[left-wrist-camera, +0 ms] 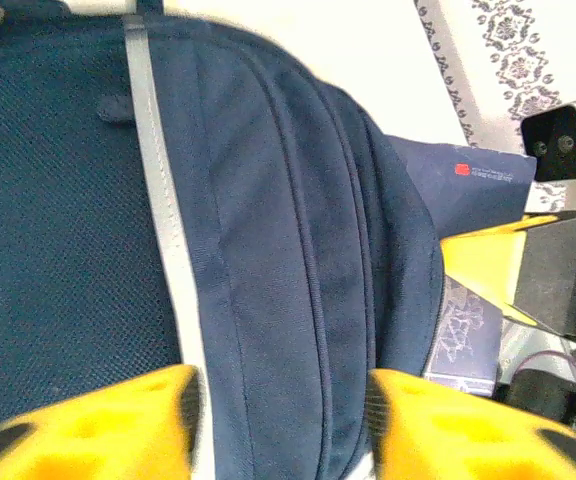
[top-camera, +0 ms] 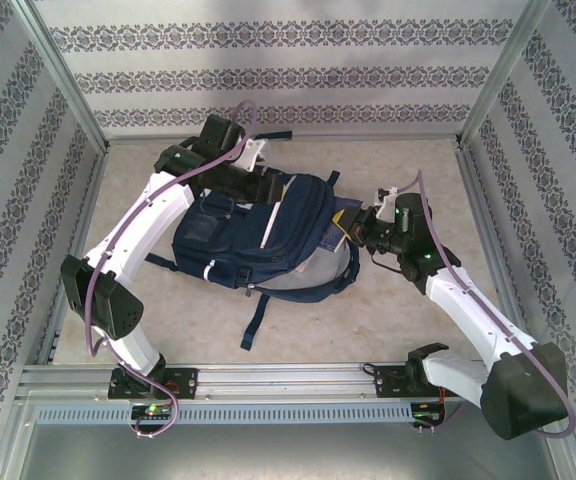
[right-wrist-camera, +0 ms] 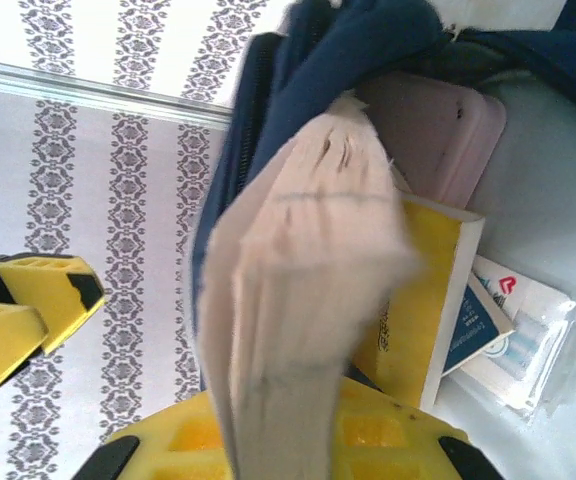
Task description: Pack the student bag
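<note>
**Packing status: loading in progress, bag open**

The bag (top-camera: 258, 245) lies flat at the middle of the table (top-camera: 388, 330), with its mouth facing the table's right edge.

Left gripper (left-wrist-camera: 283, 410): jaws released. They stand apart over the bag's upper panel, near the table's far edge, and hold nothing.

Right gripper (right-wrist-camera: 283, 440): jaws clenched on a book (right-wrist-camera: 308, 270), held by its lower part with the page edges fanned. The book sits at the bag's mouth and is only partly past the rim.

Contents visible inside the mouth, from the right wrist view:
- a pink case (right-wrist-camera: 428, 130), deepest in;
- a yellow book (right-wrist-camera: 418, 300), just beside the held book;
- a blue booklet (right-wrist-camera: 473, 320) and a clear packet (right-wrist-camera: 528, 340), touching each other.

Judgement: several items are loaded and the task looks well advanced. What appears to be left is to seat the held book fully, release it, and close the mouth. Whether the zip runs freely cannot be told.
</note>
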Robot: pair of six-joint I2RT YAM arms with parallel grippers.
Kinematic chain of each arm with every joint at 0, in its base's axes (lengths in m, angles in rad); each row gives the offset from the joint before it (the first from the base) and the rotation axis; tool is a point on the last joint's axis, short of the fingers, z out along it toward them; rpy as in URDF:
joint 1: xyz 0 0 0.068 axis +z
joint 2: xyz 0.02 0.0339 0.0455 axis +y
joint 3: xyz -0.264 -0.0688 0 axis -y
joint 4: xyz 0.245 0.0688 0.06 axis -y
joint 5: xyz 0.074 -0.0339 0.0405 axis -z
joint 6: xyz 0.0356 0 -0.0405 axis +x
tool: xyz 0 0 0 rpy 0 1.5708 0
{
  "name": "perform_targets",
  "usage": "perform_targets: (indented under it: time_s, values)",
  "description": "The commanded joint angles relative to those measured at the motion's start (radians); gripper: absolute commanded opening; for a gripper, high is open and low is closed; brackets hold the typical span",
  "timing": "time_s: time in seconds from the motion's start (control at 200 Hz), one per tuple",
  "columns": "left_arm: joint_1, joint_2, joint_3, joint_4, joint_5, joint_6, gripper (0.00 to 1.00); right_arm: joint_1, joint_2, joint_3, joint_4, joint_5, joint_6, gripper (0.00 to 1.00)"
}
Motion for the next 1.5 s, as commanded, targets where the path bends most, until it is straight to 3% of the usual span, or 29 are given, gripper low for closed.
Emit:
perform_targets:
  time_s: [0.0, 0.135, 0.33, 0.739, 0.834, 1.119, 1.499]
  values:
    - [-0.034, -0.059, 0.041, -0.074, -0.096, 0.063, 0.58, 0.028, -0.03, 0.04, 0.177, -0.055, 0.07, 0.0]
    - [-0.127, -0.044, 0.078, -0.131, -0.186, 0.109, 0.67, 0.053, -0.039, 0.039, 0.185, -0.042, 0.082, 0.0]
    - [-0.262, 0.04, 0.106, -0.159, -0.325, 0.146, 0.69, 0.072, -0.041, 0.032, 0.196, -0.036, 0.087, 0.0]
    - [-0.357, 0.203, 0.212, -0.17, -0.466, 0.16, 0.65, 0.078, -0.053, 0.017, 0.204, -0.044, 0.101, 0.0]
    - [-0.376, 0.234, 0.24, -0.184, -0.525, 0.177, 0.57, 0.08, -0.053, 0.018, 0.204, -0.047, 0.103, 0.0]
    - [-0.386, 0.232, 0.265, -0.198, -0.598, 0.207, 0.0, 0.078, -0.064, 0.014, 0.168, -0.032, 0.073, 0.0]
    - [-0.302, 0.009, 0.292, -0.197, -0.604, 0.188, 0.0, 0.093, -0.113, -0.092, 0.074, 0.047, -0.074, 0.0]
